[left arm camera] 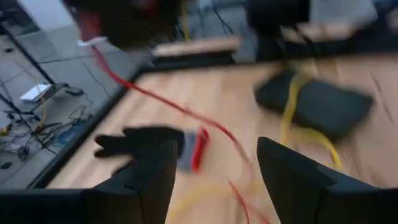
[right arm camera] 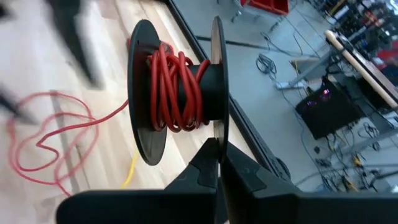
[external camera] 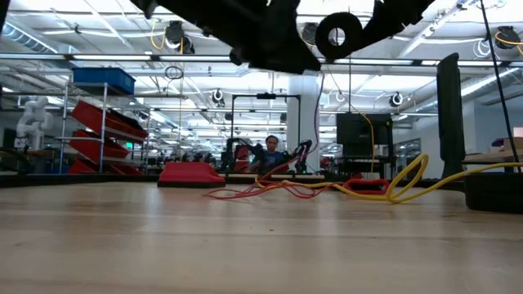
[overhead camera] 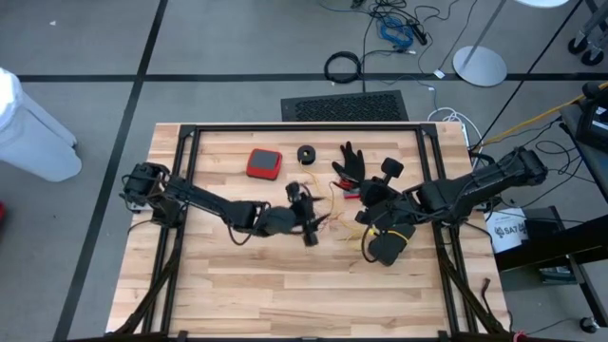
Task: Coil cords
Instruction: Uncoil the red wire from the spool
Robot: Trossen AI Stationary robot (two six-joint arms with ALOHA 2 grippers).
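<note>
The right gripper [right arm camera: 214,158] has its two dark fingers pinched together on the rim of a small round black reel [right arm camera: 180,93], a smooth spool with thin disc flanges, and holds it lifted off the wooden table [overhead camera: 285,285]. The red-orange cord [right arm camera: 177,87] is wound in tight glossy turns around the reel's hub; its free end trails down from the reel and lies in loose loops on the pale planks (thin as wire). In the high view this reel sits just below the black glove [overhead camera: 350,163]. The yellow cord [external camera: 409,181] curls on the table below the glove, beside a flat black pad [left arm camera: 317,102]. The left gripper [overhead camera: 306,226] hovers left of the glove, fingers spread apart and holding nothing. A second reel [overhead camera: 306,154] rests left of the glove, near a red square block [overhead camera: 263,163]
</note>
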